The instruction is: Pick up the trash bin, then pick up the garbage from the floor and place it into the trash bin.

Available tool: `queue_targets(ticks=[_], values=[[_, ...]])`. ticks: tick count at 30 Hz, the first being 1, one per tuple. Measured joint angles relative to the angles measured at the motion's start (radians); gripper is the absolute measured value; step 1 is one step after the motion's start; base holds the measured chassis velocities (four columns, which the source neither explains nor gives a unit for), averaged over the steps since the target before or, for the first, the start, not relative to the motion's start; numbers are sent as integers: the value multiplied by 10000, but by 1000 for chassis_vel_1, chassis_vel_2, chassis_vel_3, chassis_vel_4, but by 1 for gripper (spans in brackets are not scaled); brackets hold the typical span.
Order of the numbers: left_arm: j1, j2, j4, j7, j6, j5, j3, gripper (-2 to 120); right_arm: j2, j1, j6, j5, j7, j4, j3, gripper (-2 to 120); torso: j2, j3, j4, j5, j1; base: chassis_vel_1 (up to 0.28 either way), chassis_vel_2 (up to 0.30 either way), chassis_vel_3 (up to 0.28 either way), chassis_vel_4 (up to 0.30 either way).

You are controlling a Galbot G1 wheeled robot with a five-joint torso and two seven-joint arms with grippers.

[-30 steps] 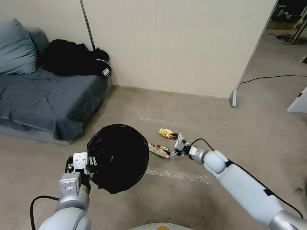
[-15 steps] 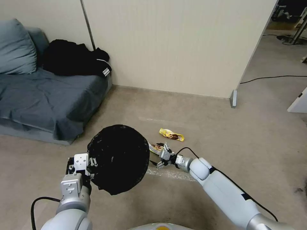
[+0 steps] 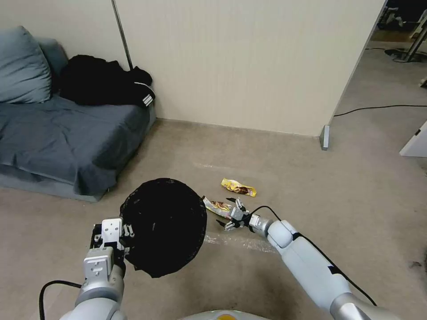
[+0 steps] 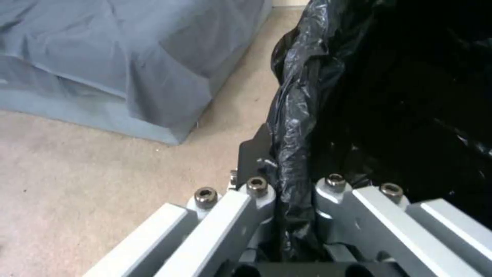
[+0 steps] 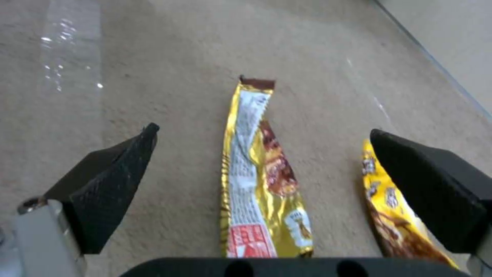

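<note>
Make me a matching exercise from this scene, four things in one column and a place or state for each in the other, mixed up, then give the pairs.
1. trash bin
2. nearer wrapper
3. farther yellow wrapper
4. right claw

A. open above the floor
B. flat between two spread fingers
C. rim clamped by the left claw
D. alone on the carpet, nearer the wall

Pairs: 1-C, 2-B, 3-D, 4-A
</note>
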Motion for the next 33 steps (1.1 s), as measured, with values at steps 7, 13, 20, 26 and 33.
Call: queue_targets(ticks=[7, 13, 20, 26, 33], values=[[214, -123, -1, 7, -140, 316, 135, 1, 266, 164, 98, 44, -62, -503, 374, 100, 0, 0, 2, 0, 0, 0, 0, 0, 0], [331, -202, 0, 22, -236, 537, 190, 1, 508, 353, 122, 55, -151, -1113, 575, 100, 0, 0, 1, -1, -1, 0, 0, 0, 0], [411, -277, 65, 26, -328, 716, 305, 1, 785, 552, 104, 72, -214, -1914, 971, 100, 0, 0, 2, 0, 0, 0, 0, 0, 0], [425, -334, 148, 37, -371, 842, 402, 1, 899, 635, 76, 54, -254, -2396, 1243, 100, 0, 0, 0, 0, 0, 0, 0, 0, 0], [495, -371, 153, 43, -418, 924, 413, 1, 996, 872, 29, 152, -383, -2942, 1536, 100, 0, 0, 1, -1, 0, 0, 0, 0, 0]])
